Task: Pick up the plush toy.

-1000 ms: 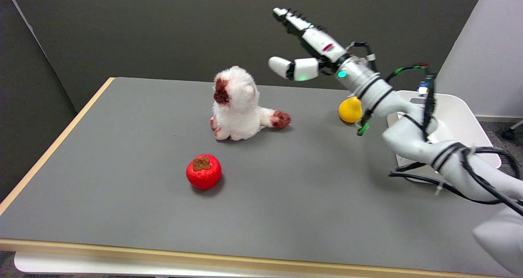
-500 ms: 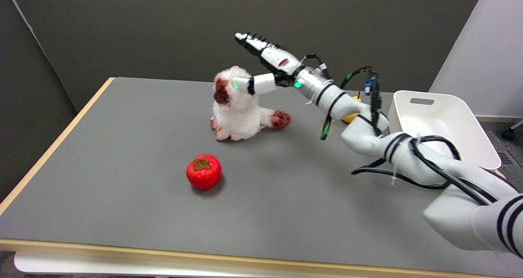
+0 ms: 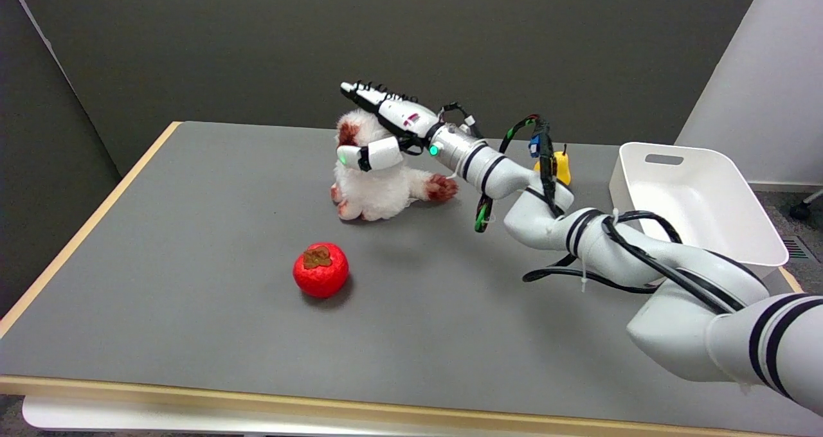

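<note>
While its fingers stay spread apart, the robot hand (image 3: 386, 128) straddles the fluffy white plush toy's (image 3: 376, 186) head, gripping nothing.

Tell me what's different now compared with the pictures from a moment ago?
The right hand has swung in from the right and come down around the plush toy's head, fingers above and thumb in front. It is spread apart and not gripping yet. The arm's move also uncovered the white bin. The plush toy, the red fruit and the yellow pear sit where they were on the table.
</note>
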